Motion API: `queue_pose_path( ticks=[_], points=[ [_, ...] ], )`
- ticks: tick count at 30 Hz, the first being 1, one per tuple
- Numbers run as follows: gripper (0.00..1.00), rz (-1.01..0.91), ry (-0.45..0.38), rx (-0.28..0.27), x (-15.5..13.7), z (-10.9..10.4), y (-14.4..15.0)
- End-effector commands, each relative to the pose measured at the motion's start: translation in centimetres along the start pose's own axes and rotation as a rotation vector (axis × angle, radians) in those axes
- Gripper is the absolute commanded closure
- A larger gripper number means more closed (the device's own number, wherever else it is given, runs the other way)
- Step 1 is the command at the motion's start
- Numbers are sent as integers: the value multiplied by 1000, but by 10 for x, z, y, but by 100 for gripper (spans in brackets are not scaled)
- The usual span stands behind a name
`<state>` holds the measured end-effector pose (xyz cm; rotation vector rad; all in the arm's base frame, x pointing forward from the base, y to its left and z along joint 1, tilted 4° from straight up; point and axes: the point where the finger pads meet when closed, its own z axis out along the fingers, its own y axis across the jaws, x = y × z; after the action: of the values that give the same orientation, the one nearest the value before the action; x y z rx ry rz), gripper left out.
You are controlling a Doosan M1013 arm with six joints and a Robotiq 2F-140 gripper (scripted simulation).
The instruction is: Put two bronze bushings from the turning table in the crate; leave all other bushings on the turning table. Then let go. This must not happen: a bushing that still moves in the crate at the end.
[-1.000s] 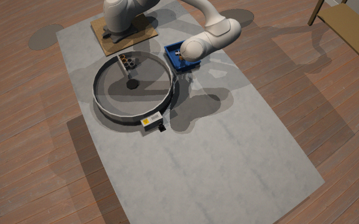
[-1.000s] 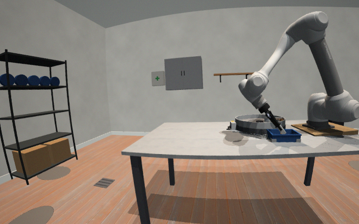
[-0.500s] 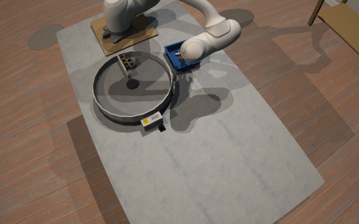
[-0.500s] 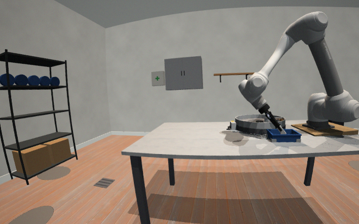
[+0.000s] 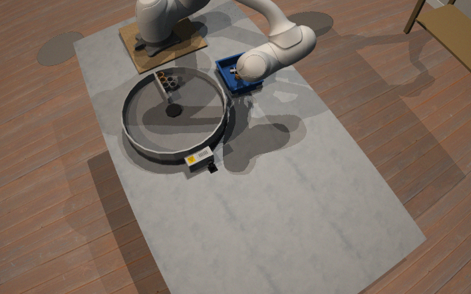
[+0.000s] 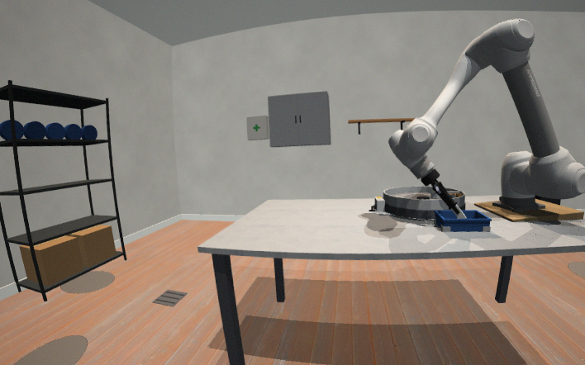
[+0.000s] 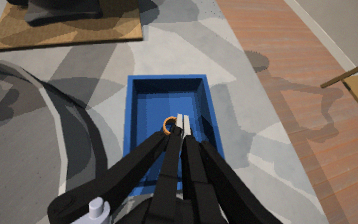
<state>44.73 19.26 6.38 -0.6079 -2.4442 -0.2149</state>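
My gripper (image 5: 233, 70) (image 6: 461, 216) (image 7: 181, 121) points down at a slant, with its pale fingertips low inside the blue crate (image 5: 250, 88) (image 6: 465, 224) (image 7: 130, 110). It looks shut on the wall of a bronze bushing (image 5: 237, 76) (image 7: 164, 128), whose ring shows beside the left fingertip in the wrist view. That fingertip hides part of the ring. No other bushing shows in the crate; the fingers hide some of its floor. On the turning table (image 5: 150, 135) (image 6: 399, 206) (image 7: 21, 150), bronze bushings (image 5: 161, 76) and several grey bushings (image 5: 169, 81) stand clustered against the straight divider.
The raised rim of the turning table stands close beside the crate. A dark hub (image 5: 173, 110) is at its centre. A white box with a yellow label (image 5: 198, 157) is at its outer edge. The arm's base stands on a wooden board (image 5: 142, 65) (image 6: 558, 213) (image 7: 116, 37).
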Motion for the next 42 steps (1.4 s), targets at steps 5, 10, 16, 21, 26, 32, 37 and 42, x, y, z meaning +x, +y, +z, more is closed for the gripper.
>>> queue_pose_path(
  ticks=[5, 10, 16, 21, 26, 32, 37, 42],
  points=[
    [100, 0, 0, 0, 0, 0, 0],
    [100, 0, 0, 0, 0, 0, 0],
    [100, 0, 0, 0, 0, 0, 0],
    [100, 0, 0, 0, 0, 0, 0],
    [100, 0, 0, 0, 0, 0, 0],
    [93, 0, 0, 0, 0, 0, 0],
    [93, 0, 0, 0, 0, 0, 0],
    [93, 0, 0, 0, 0, 0, 0]
  ],
)
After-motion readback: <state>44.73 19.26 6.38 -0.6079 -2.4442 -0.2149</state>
